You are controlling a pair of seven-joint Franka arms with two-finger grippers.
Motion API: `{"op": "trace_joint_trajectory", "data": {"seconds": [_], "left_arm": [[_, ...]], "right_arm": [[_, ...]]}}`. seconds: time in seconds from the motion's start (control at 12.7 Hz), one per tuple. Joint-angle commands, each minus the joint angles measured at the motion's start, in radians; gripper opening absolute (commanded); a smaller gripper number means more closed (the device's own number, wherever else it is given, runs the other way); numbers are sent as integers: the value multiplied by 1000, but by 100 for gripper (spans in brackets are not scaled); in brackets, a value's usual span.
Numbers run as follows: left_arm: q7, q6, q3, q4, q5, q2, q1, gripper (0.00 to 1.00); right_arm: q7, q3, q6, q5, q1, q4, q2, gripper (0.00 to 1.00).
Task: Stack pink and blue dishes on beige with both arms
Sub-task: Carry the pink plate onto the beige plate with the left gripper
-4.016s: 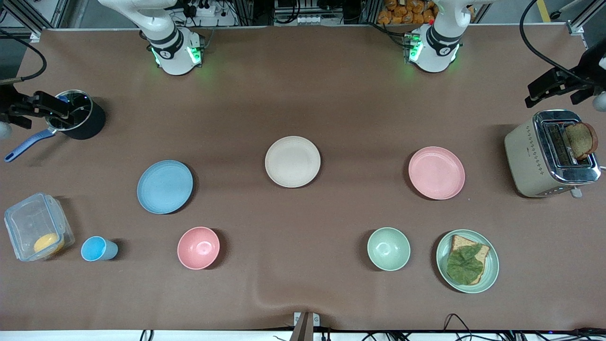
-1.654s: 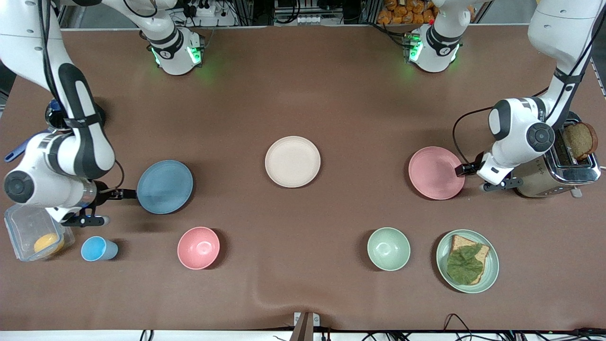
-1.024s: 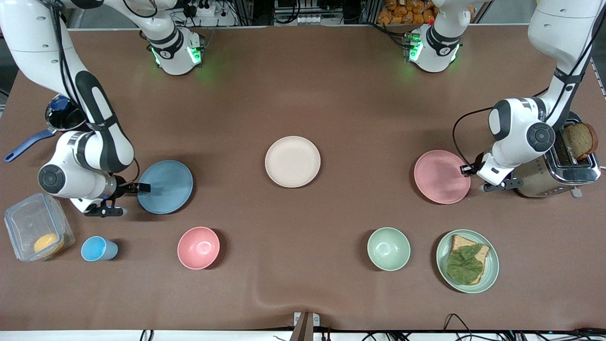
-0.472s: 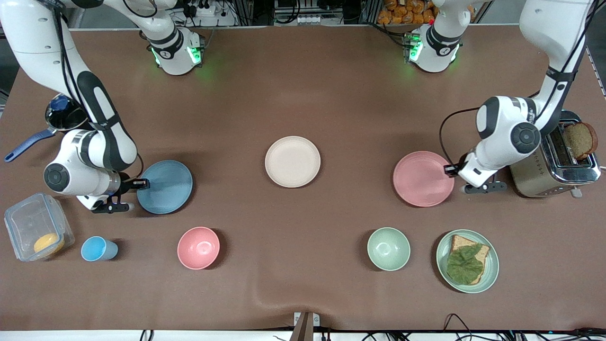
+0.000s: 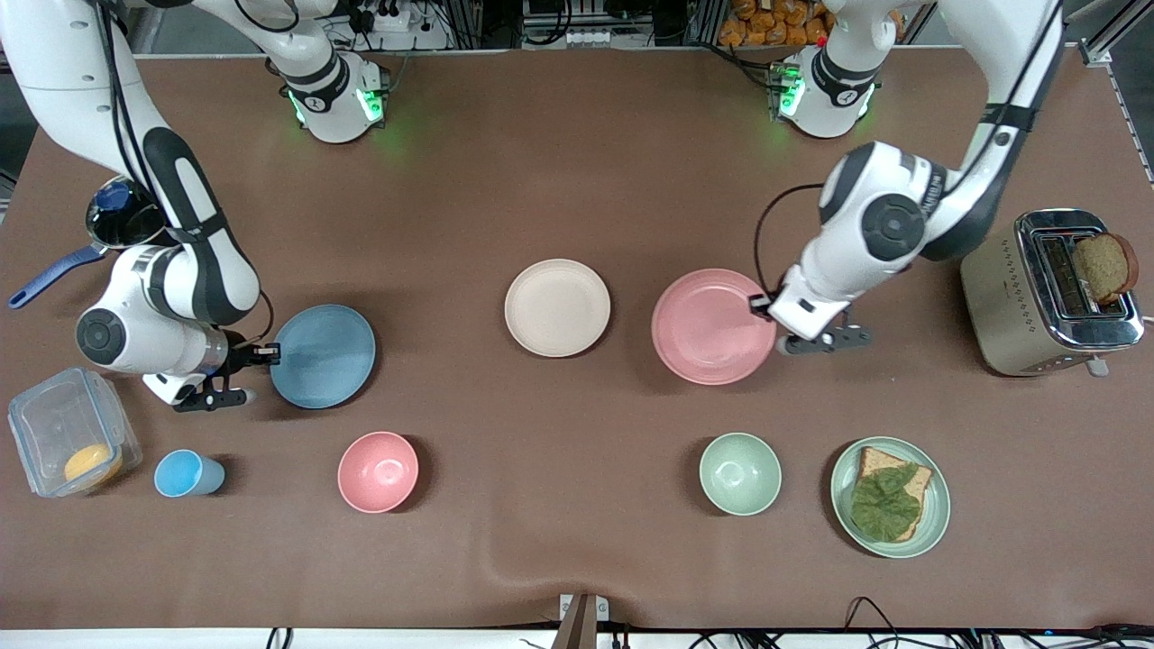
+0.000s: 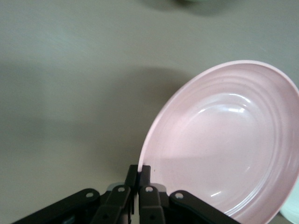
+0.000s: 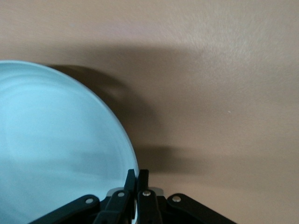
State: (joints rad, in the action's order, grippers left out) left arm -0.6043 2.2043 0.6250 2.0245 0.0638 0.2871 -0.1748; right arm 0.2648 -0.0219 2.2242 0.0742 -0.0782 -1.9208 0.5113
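Item, left gripper [image 5: 762, 308]: we have it clamped on the rim of the pink plate [image 5: 712, 326], fingers pinched thin on the edge in the left wrist view. Half a second ago this plate hung nearer the toaster [image 5: 1046, 293]; it is now carried just beside the beige plate [image 5: 557, 307], toward the left arm's end, and appears raised off the table [image 5: 577, 180].

Item, right gripper [image 5: 268, 354]: closed on the rim of the blue plate [image 5: 323, 355], which has barely shifted, well apart from beige toward the right arm's end.

Reading: we judge pink will land first, blue follows.
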Motion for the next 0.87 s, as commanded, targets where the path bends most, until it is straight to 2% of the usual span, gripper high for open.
{"op": "trace_joint_trajectory", "data": {"seconds": [0.0, 0.24, 0.47, 0.55, 0.79], "left_arm": [[-119, -3, 45, -56, -30, 69, 56, 0], [-292, 64, 45, -50, -39, 96, 170, 0], [-451, 184, 44, -32, -39, 129, 265, 0], [-477, 248, 44, -18, -39, 150, 271, 0], [-489, 375, 42, 20, -29, 205, 290, 0]], "right_arm": [[20, 8, -140, 19, 2, 60, -50, 0], [17, 13, -272, 30, 3, 147, -62, 0], [8, 27, -372, 154, 3, 187, -62, 0], [7, 28, -382, 185, 12, 190, -63, 0], [-7, 31, -386, 194, 23, 189, -63, 0]]}}
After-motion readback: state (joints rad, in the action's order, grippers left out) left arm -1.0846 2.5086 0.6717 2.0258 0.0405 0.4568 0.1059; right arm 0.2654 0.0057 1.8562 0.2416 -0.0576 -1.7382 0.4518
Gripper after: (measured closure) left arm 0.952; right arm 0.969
